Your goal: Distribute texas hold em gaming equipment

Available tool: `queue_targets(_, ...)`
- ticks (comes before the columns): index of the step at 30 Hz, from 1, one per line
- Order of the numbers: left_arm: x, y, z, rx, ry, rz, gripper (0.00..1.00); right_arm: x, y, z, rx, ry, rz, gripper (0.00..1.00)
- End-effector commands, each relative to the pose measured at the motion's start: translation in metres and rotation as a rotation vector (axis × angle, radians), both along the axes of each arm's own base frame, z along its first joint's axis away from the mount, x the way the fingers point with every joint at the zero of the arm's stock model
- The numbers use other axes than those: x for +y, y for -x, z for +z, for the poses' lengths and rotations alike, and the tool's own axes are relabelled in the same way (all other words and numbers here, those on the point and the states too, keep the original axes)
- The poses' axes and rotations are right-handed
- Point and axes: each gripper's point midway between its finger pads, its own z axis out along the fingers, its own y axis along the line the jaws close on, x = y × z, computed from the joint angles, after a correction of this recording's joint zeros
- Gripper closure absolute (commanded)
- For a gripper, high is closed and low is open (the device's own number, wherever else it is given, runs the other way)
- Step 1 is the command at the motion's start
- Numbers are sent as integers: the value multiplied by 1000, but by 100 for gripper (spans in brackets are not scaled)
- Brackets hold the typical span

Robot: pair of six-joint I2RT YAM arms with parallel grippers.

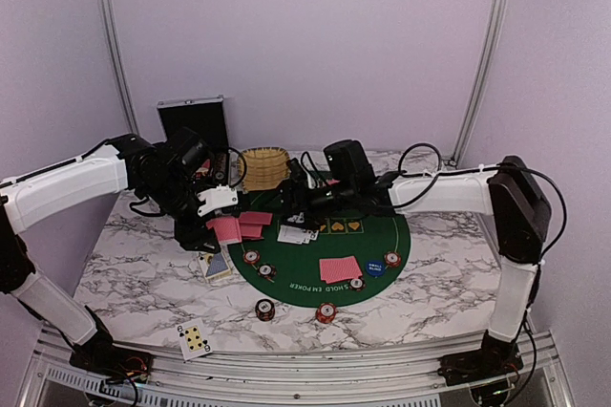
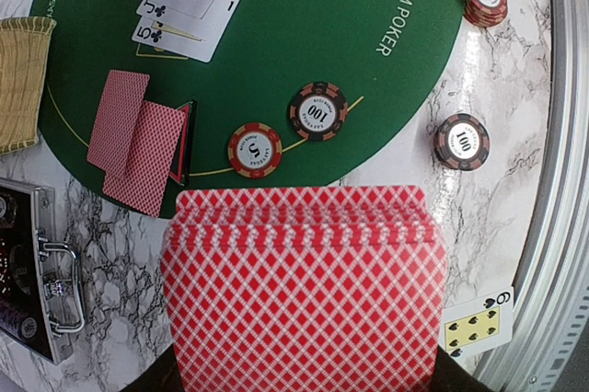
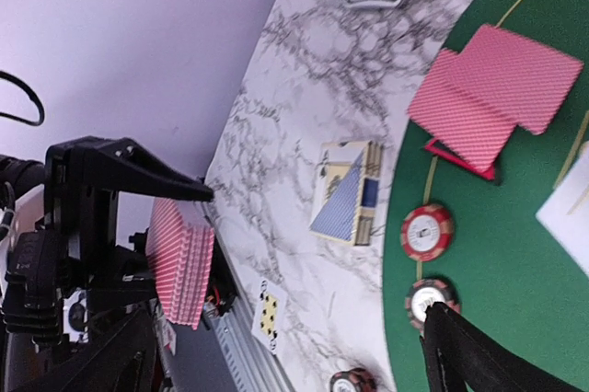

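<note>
One card deck is being clamped by the downward-angled left pincer over the counter's left; the outstretched right pincer is hovering wide above face-up cards.

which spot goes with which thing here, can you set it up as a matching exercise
Things: 1 deck of red-backed cards; 2 face-up six; 3 blue disc; 4 wicker basket
Places: A on the green mat; B on the marble table near the front edge; C in the left gripper; D at the back beside the black case
Pairs: 1-C, 2-B, 3-A, 4-D
</note>
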Motion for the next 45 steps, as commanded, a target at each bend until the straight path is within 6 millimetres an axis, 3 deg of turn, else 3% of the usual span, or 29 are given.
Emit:
queue_targets(1, -5, -6, 14, -30, 32, 3, 99, 38, 26, 17, 86, -121, 99, 1)
queue_targets(17, -7, -6, 15, -26, 40, 0, 99, 67, 54, 14, 179, -215, 198, 4)
queue_targets(24, -9, -6, 17, -25, 46, -1, 99, 80, 56, 10, 211, -231, 221, 7)
queue_targets(34, -9, -6, 15, -18, 44, -4, 99, 100, 58, 20, 235, -314, 244, 8)
queue_targets(45, -9, -5, 14, -17, 45, -3, 99, 121, 58, 0, 298, -300, 255, 14)
